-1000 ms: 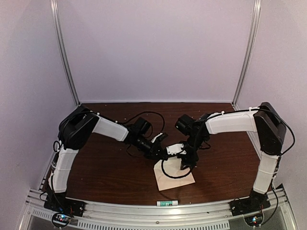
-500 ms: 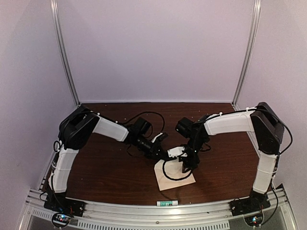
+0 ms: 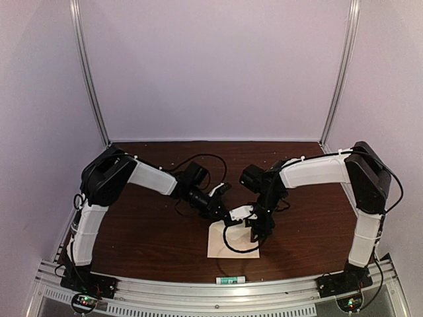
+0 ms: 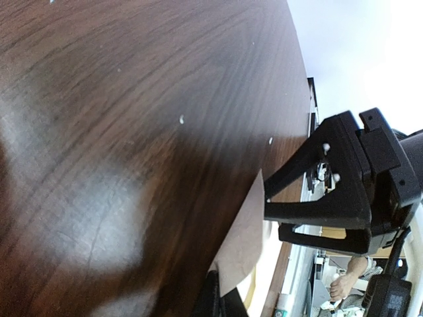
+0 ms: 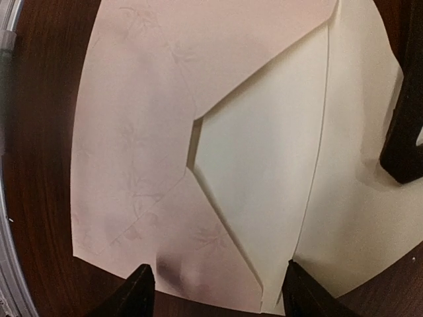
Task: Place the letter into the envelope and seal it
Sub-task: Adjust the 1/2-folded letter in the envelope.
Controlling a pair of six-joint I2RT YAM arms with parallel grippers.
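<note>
The envelope (image 3: pixel 230 246) lies flat near the table's front edge, tan with diagonal seams (image 5: pixel 132 139), its flap (image 5: pixel 357 191) spread open toward the back. A paler cream sheet (image 5: pixel 264 165) fills the V-shaped mouth; it looks like the letter tucked inside, though I cannot be sure. My left gripper (image 3: pixel 227 214) is shut on the envelope's flap edge (image 4: pixel 248 231), its fingers (image 4: pixel 221 302) pinching the paper just off the wood. My right gripper (image 5: pixel 218 294) hovers open over the envelope's edge, its fingertips (image 5: pixel 139 290) astride the seam corner with nothing between them.
A glue stick (image 3: pixel 230 280) lies on the front rail just beyond the envelope. The left gripper's black finger (image 5: pixel 403 125) stands at the flap's far side. Dark wood table (image 3: pixel 152 231) extends left, right and back; metal posts (image 3: pixel 89 72) frame it.
The envelope has turned from tilted to square with the table's front edge and shifted slightly left. The right gripper moved a little nearer. The left gripper stayed shut.
</note>
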